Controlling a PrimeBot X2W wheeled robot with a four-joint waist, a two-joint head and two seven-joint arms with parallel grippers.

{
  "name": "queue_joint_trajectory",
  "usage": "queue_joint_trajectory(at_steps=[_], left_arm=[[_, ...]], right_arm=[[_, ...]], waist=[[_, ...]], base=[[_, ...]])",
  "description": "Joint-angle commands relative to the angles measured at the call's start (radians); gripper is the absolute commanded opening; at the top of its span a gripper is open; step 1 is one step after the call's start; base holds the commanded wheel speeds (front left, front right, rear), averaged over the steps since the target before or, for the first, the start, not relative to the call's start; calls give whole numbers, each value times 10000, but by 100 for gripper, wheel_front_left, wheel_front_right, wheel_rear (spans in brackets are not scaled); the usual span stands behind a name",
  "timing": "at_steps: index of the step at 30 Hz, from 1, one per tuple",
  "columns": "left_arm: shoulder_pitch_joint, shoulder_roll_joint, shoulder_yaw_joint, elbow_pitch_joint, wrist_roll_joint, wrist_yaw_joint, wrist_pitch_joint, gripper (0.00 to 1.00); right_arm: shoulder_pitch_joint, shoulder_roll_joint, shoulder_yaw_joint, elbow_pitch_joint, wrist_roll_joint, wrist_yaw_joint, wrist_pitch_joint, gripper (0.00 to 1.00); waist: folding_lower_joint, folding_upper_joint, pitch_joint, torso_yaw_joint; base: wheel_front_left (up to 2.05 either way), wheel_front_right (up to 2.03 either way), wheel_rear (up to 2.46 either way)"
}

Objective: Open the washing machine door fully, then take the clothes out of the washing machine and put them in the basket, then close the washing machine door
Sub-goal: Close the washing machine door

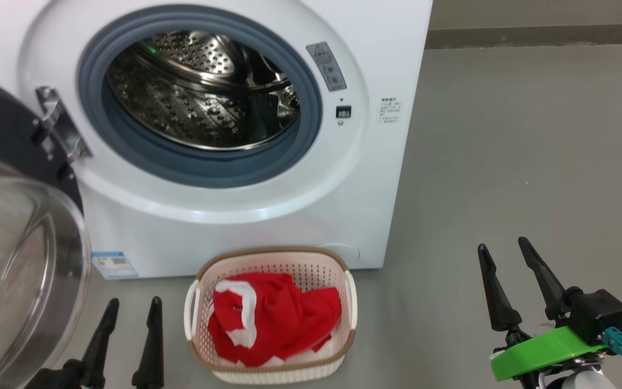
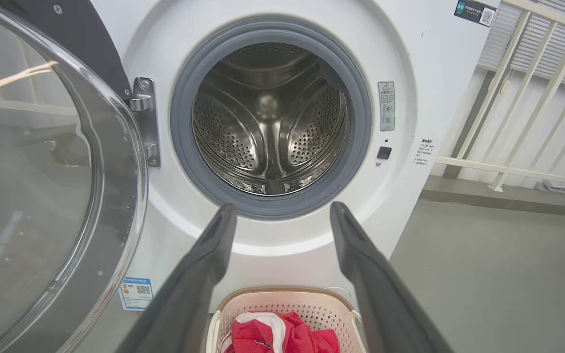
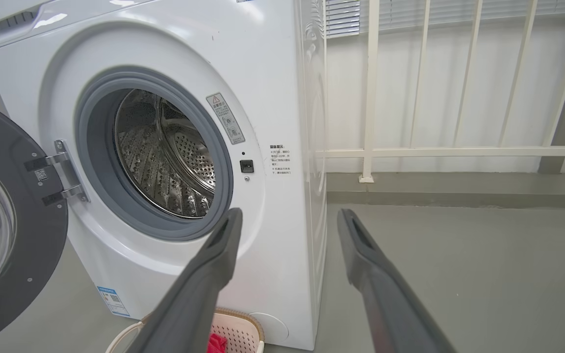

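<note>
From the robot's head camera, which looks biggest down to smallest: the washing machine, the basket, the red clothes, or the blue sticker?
Largest to smallest:
1. washing machine
2. basket
3. clothes, lying inside the basket, so smaller than it
4. blue sticker, low on the machine's front

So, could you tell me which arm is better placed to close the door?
Probably left: the open left gripper sits beside the swung-out door; the right gripper is beyond the basket.
</note>
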Motion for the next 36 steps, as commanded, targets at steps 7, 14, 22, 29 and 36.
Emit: queue_joint_trajectory(at_steps=[7,14,22,29,36], left_arm=[[-153,163,336,-186,122,-56,-93,100],[-119,73,429,-80,322,-56,-93,100],[-137,-29,564,-70,398,-56,-93,100],[-143,-116,758,-266,594,-53,-93,100],[-61,-178,869,-429,671,3,-93,100]], right_arm=[[-144,-39,198,-175,140,75,-63,100],[-75,-39,239,-173,133,75,-63,100],[43,-39,196,-182,142,75,-63,100],[63,-39,269,-215,160,75,-63,100],[1,-39,426,-286,222,75,-63,100]], waist=[[0,-1,-101,183],[0,-1,-150,360],[0,-1,-165,856],[0,-1,-122,1619],[0,-1,-92,2691]], base=[[-126,126,0],[-32,32,0],[0,0,0],[0,0,0],[0,0,0]])
